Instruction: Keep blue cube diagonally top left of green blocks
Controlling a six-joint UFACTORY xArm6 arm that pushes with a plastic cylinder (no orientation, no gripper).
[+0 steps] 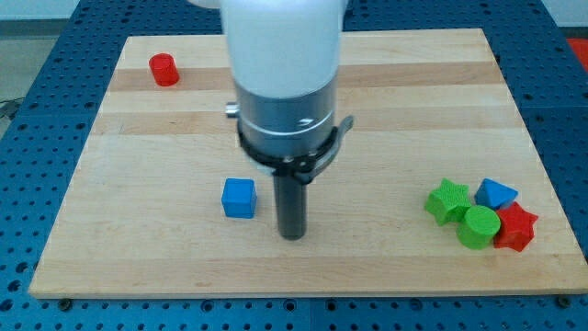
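— Blue cube (pixel 239 198), location? 
— Lower centre-left; my tip (pixel 292 235) stood just right of it. No jaws, only a rod.
— Step? 
— Approach. Green star (pixel 448 200) and green cylinder (pixel 479 226) lay far right; next, push rightward.

Blue cube (pixel 239 198) flat, view's left of centre — green star (pixel 448 200), green cylinder (pixel 479 226) touching, right.

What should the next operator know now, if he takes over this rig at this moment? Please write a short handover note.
My tip rests on the board just to the view's right of the blue cube, apart from it.
The green star and green cylinder sit far at the view's right, slightly lower.
Done: cube lies left of them.
Left: push it closer, up-left of the greens.
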